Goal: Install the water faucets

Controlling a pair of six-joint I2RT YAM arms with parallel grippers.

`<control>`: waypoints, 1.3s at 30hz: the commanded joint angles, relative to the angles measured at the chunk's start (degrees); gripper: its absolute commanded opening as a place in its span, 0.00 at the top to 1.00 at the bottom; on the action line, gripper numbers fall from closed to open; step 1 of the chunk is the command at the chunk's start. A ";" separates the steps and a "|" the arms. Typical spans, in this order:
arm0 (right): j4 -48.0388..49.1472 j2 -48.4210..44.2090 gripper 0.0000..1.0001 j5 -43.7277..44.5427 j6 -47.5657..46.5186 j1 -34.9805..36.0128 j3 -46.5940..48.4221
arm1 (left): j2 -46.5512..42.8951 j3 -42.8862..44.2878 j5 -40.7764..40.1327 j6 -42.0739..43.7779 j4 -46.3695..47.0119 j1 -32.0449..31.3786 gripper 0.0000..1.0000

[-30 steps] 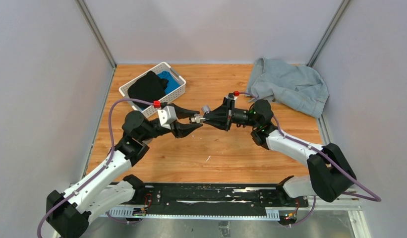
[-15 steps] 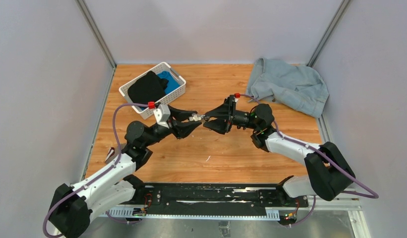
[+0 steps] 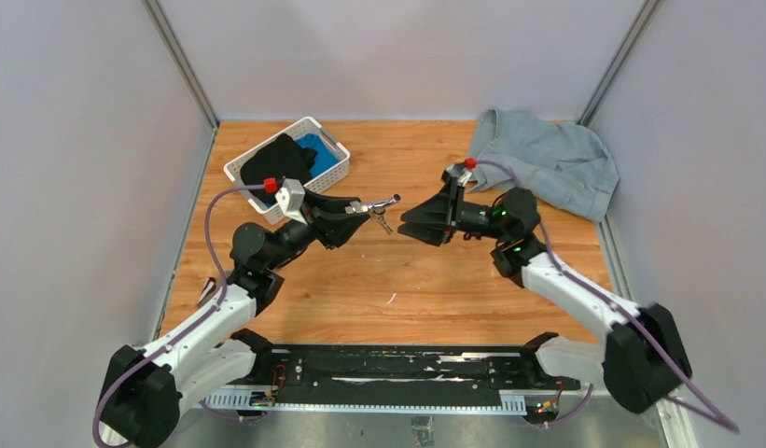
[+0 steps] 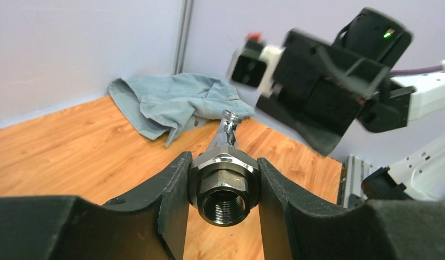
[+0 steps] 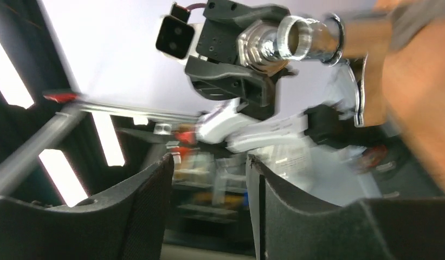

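Far left of the table (image 3: 425,280) sits the white basket (image 3: 330,174), dark cloth and something blue inside it, well apart from the action. Now the left gripper (image 3: 356,213), raised above the wood and reaching toward the middle; in its wrist view the two black fingers (image 4: 168,195) are closed in snug on the grey nut fitting (image 4: 224,189), one on each side of the hex, threaded bore staring straight at the camera; a narrow gap, filled entirely by that fitting. Beyond the nut the shiny tap (image 4: 229,123) runs on away from the fingers, joined to it in one line; so the faucet (image 3: 377,205) is up in the air, off the table, chrome end pointing right; the winged handle is too small to make out clearly from above. Next, the right gripper (image 3: 407,222), just across from the faucet's tip, near it but apart; its fingers (image 5: 147,208) stand about half spread with nothing between them, only blurred background through the gap; its wrist camera looks across at the faucet in the other gripper's grasp. Behind it, toward the far right corner, a crumpled denim garment (image 3: 547,159) lies on the wood.
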 commanded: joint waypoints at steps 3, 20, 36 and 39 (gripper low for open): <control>-54.30 -18.76 0.50 6.91 -58.72 -6.81 15.37 | 1.63 8.46 3.43 -11.52 -2.94 2.42 1.00; -38.74 -24.38 0.28 4.15 -87.99 -6.79 8.92 | 8.31 14.77 14.03 -36.93 3.90 4.85 1.00; -6.79 -6.30 0.25 -0.85 -57.10 -5.49 9.61 | 9.67 13.16 15.00 -41.80 10.70 4.85 1.00; -1.60 -3.89 0.25 -0.66 -52.73 -4.11 9.40 | 9.68 12.94 14.99 -42.14 11.22 4.85 1.00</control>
